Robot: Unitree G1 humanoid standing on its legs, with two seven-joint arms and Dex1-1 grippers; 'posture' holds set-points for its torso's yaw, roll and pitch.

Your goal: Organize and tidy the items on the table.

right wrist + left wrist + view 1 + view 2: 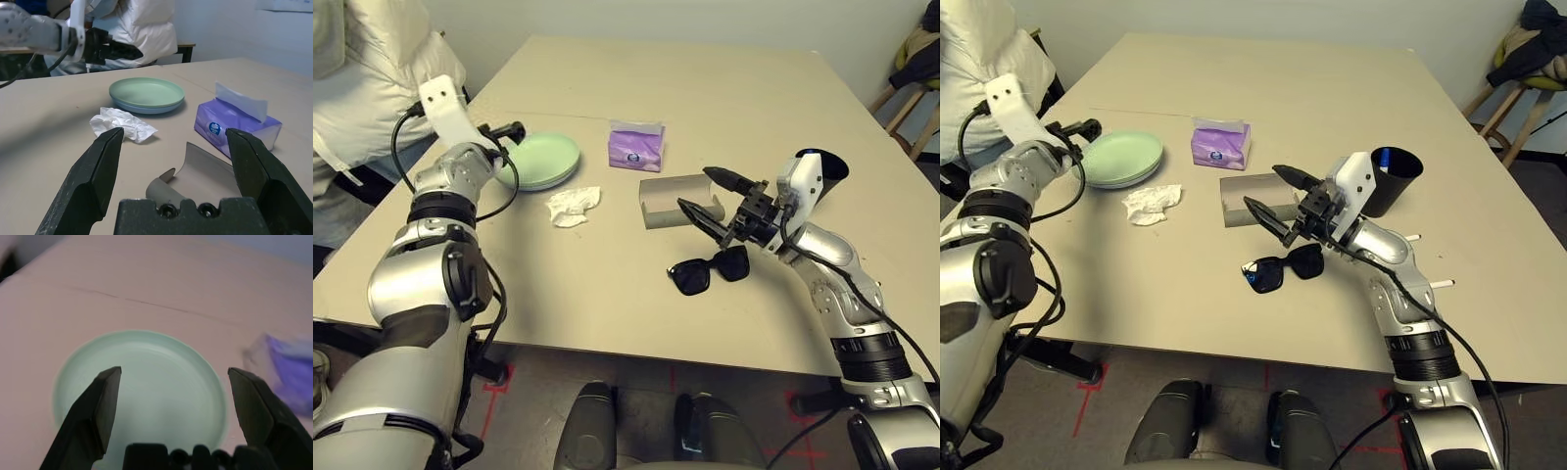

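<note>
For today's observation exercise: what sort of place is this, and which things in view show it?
Probably an indoor lab or office room: a large beige table, plain white walls, a stool piled with clothing, and red tape marks on the floor.

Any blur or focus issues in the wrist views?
Left wrist view: soft all over, green plate hazy, tissue pack smeared at the edge. Right wrist view: sharper, crumpled tissue and tissue pack crisp; open right tool fingers slightly soft.
</note>
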